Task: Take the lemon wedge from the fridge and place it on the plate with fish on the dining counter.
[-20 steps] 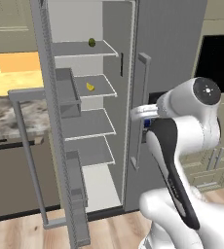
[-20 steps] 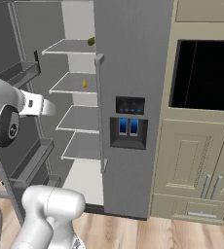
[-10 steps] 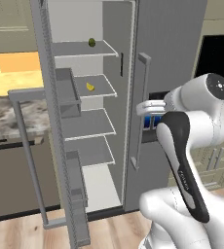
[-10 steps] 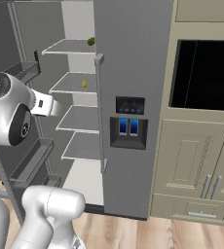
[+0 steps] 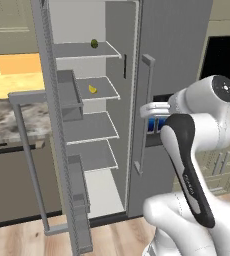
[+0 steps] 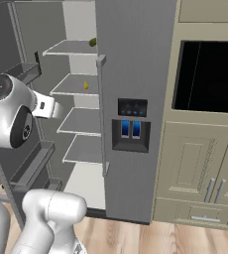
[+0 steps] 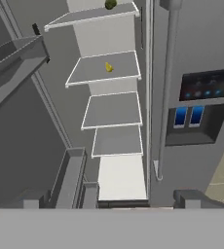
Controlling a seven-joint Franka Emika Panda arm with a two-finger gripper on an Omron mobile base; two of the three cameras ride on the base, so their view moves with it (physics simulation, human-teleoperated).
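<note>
Yellow lemon wedge (image 5: 92,89) sits on the open fridge (image 5: 177,55)'s second shelf from the top, so the gripper (image 7: 111,200), finger state unclear, should approach level above that shelf.

We see the fridge (image 5: 177,55) plain grey, pale grey shelves (image 5: 89,127) inside. Lemon wedge (image 5: 92,89) bright yellow; round fruit (image 5: 94,43) on top shelf dark green. Dispenser panel (image 6: 131,130) dark with two blue lit windows. Cabinets (image 6: 200,163) beige-green, oven window (image 6: 207,77) black, floor (image 6: 150,238) light wood.
</note>
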